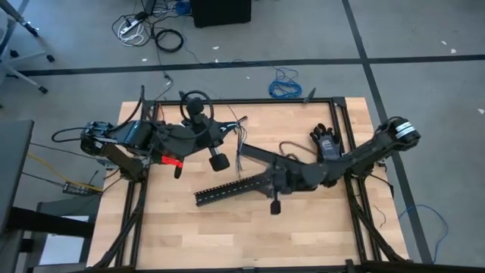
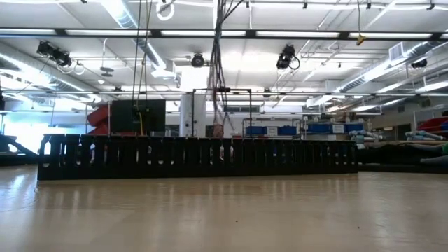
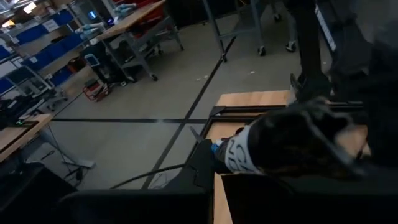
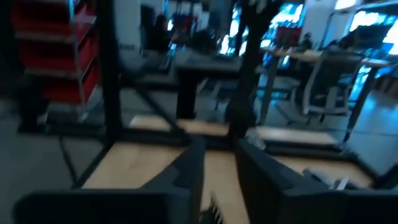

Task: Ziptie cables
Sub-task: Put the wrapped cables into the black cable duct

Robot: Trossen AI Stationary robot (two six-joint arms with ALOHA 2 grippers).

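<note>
Although the table looks crowded from overhead, my two arms are easy to tell apart. My left gripper [image 1: 214,130] sits near the far middle of the wooden table [image 1: 174,235], closed with no gap between the fingers, right beside the cables [image 1: 239,142], a thin loose fan of pale wires splaying toward the table's centre. I cannot make out whether any wire is pinched there. My right gripper [image 1: 267,180] reaches across to the near end of a wide black perforated strip [image 1: 226,189] lying aslant mid-table; how far its fingers are parted I cannot tell from above. A black glove [image 1: 326,143] rests by the right edge. I cannot pick out the zipties.

From table height, only the perforated strip [image 2: 199,158] shows, standing like a low black fence across the view, with the workshop behind it.

Past my left wrist, my right arm fills the near view, the floor and benches beyond.

Past my right wrist, my two dark fingers [image 4: 186,171] stand slightly apart, with wood and the end of the perforated strip in the gap and nothing held.

I judge the wires light, limp and slippery, apt to spread. I would grip them where the bundle is tightest, away from the splayed ends.
</note>
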